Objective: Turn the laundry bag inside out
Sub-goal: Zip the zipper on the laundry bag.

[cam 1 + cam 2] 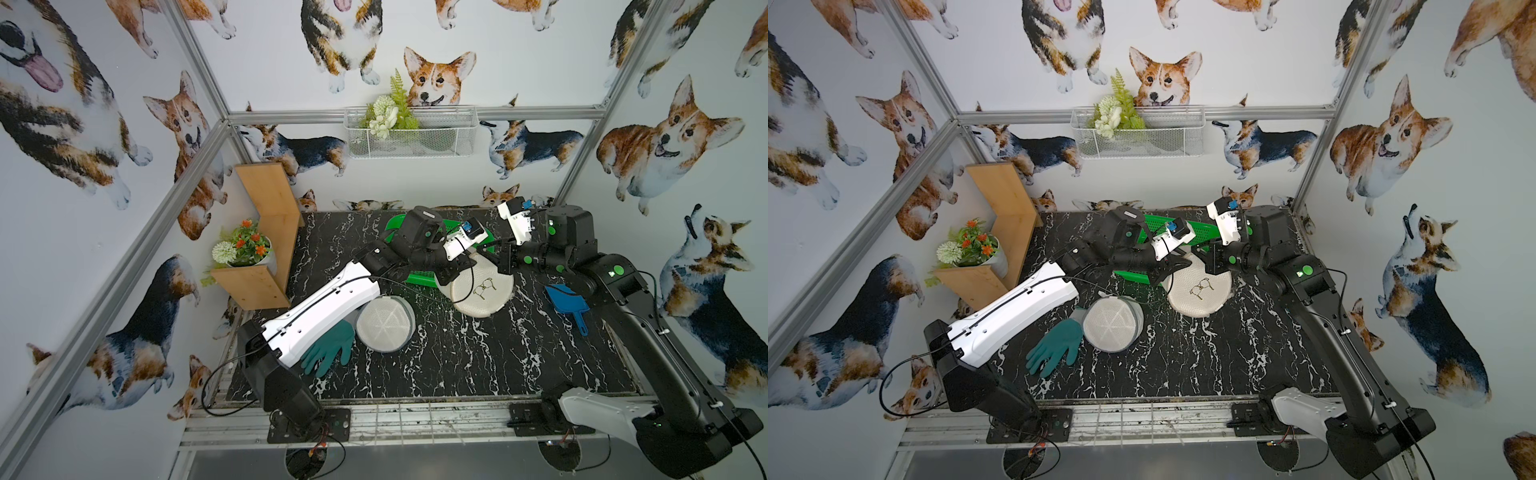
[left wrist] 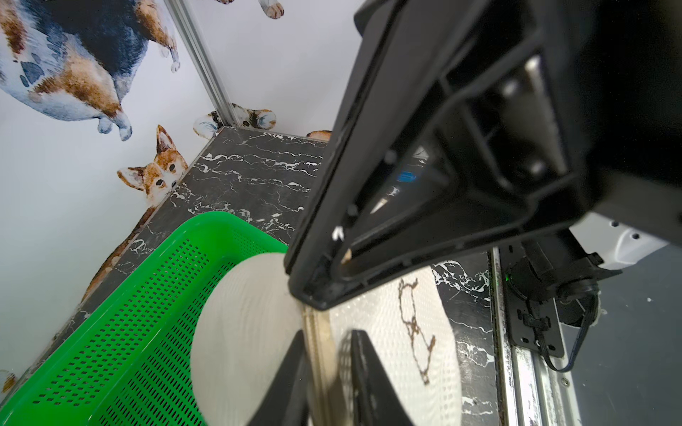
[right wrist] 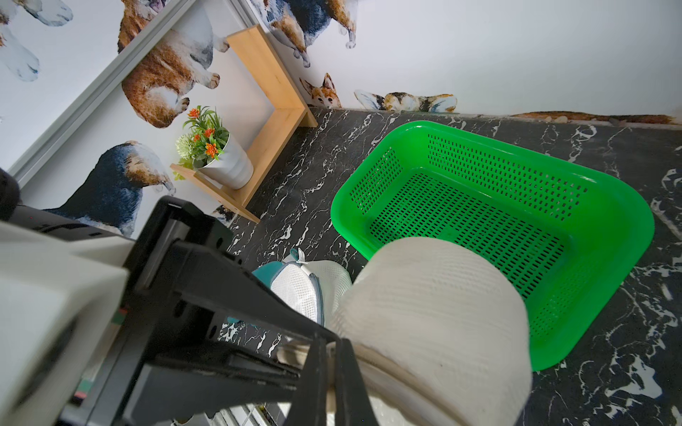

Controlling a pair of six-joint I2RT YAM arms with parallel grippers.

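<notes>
Because the laundry bag point(image 1: 482, 291) must be turned inside out, left fingers point(image 2: 288, 387) and right fingers point(image 3: 315, 376) each pinch its rim, likely to spread the mouth.

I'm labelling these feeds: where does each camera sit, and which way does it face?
Top views: high above the front of the table, looking down toward the back wall; both arms whole, left gripper and right gripper meeting at the cream laundry bag.
Left wrist: on the left arm, looking along its fingers, either side of the bag's rim, toward the green basket; the right gripper looms.
Right wrist: on the right arm, facing basket and potted plant; its fingers shut on the rim.
Both wrist views share bag and basket.
</notes>
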